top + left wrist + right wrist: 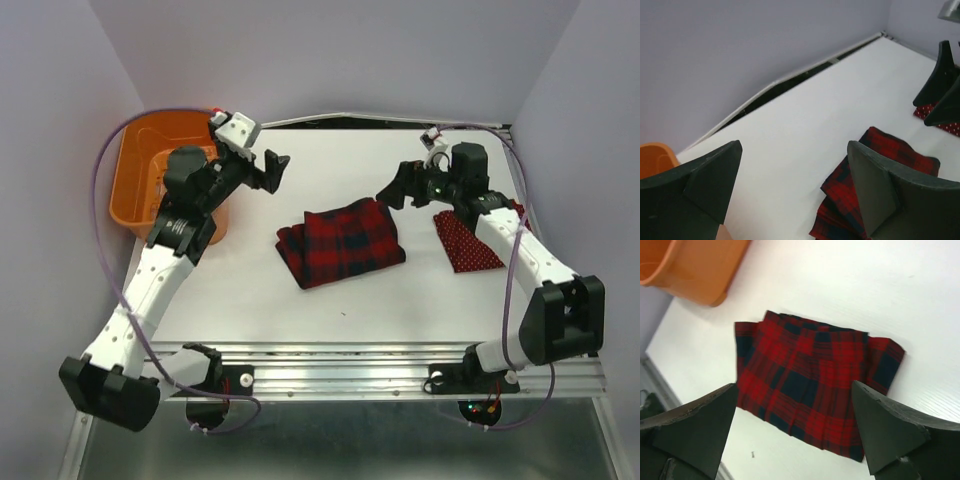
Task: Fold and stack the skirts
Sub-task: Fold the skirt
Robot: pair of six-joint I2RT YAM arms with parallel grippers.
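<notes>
Plaid skirt point(340, 243): folded, table centre, nothing touching it.
Dotted skirt point(462, 240): flat, near its right, partly under the right arm; not yet stacked.
Right gripper point(393, 190), left gripper point(275, 168): jaws wide apart, empty, raised.
Risk: lifting by one layer could undo a fold.
Basket point(140, 190): far left.

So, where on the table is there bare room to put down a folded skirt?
Bare table: the near strip in front of the plaid skirt, and the far strip behind it, toward the back wall. Crowded: the right, where the right arm partly covers the polka-dot skirt; the left, with the orange basket and left arm.
</notes>
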